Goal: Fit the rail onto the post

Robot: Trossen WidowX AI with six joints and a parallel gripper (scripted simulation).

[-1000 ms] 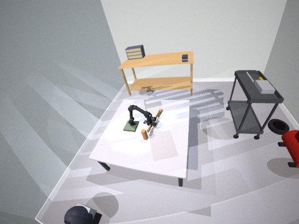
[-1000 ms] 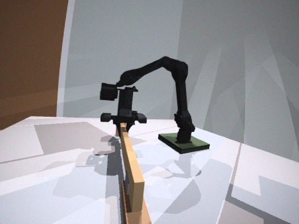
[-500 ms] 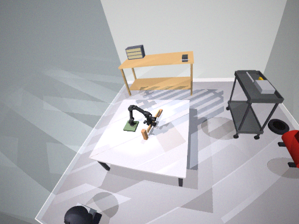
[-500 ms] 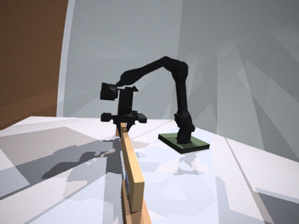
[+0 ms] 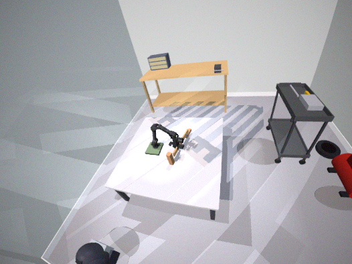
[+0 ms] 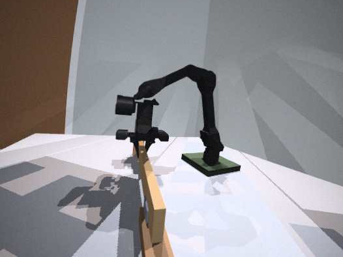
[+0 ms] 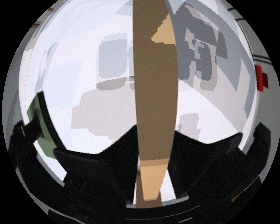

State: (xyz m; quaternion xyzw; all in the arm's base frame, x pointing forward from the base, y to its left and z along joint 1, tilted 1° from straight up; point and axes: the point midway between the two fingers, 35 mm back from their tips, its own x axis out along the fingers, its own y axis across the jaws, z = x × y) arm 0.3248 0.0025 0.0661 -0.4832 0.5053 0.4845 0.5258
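Rail (image 6: 150, 184) sits clamped between the downward-pointing gripper (image 6: 142, 145) fingers.

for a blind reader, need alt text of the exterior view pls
A black robot arm reaches over a white table, its jaws shut on a long wooden rail that runs edge-up toward the camera. The arm's green base plate sits to the right; grey walls and a brown door stand behind.
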